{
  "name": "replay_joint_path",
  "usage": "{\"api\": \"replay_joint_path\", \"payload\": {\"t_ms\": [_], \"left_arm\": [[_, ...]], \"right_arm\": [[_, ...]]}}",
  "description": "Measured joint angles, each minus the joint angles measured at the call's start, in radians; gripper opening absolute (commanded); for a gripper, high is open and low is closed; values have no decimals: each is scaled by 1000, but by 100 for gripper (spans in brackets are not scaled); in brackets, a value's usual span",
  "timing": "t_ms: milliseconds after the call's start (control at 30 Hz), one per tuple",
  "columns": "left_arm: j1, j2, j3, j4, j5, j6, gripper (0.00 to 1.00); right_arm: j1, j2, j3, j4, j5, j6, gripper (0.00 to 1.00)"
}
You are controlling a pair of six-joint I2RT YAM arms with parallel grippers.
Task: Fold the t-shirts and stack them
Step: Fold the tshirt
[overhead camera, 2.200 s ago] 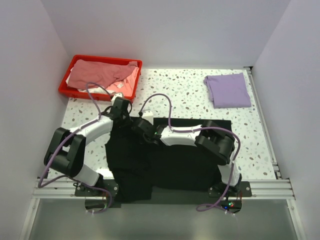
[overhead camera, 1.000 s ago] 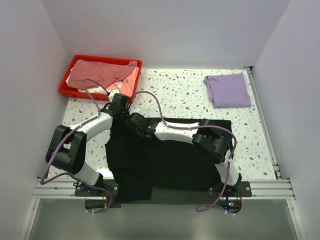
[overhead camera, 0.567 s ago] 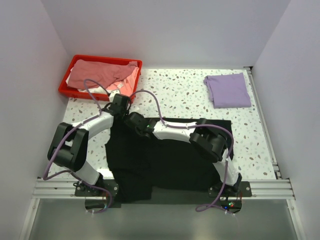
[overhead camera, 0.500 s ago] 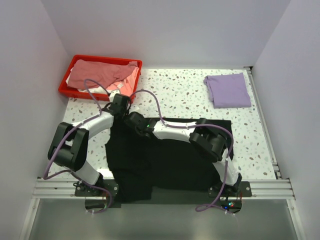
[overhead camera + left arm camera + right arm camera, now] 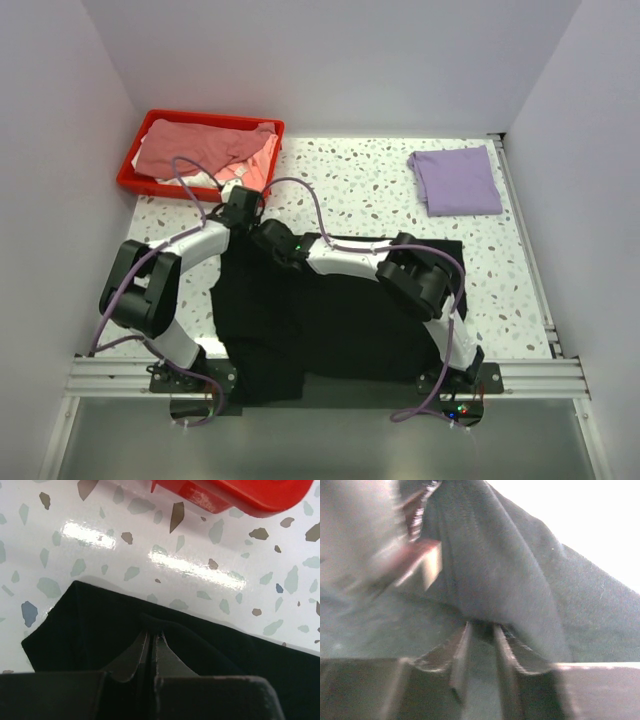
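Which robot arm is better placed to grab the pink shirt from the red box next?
Left, probably. The left gripper sits beside the red bin holding the pink t-shirt; the right gripper is farther off. The left one pinches the black t-shirt, so it must let go first.

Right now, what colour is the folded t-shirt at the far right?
The folded t-shirt is light purple, clearest in the top external view.

White arm links (image 5: 345,262), black joints (image 5: 140,295), purple cables (image 5: 288,181)
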Motion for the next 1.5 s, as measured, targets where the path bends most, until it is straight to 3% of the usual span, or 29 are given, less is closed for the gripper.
{"api": "replay_joint_path", "payload": {"t_ms": [233,533,967,1500], "left_arm": [[-11,-1,16,-1,16,5,0],[-11,-31,16,-3,29,8,0],[-11,-195,-32,-21,43,6,0],[-21,-424,-262,-80,142,-59,0]], "right_arm": [[-34,23,1,8,-26,-3,0],[-40,-31,-42,-5,-109,-32,0],[-40,-188,-80,-25,-241,-76,0],[-41,-274,-191,-70,-391,-118,0]]}}
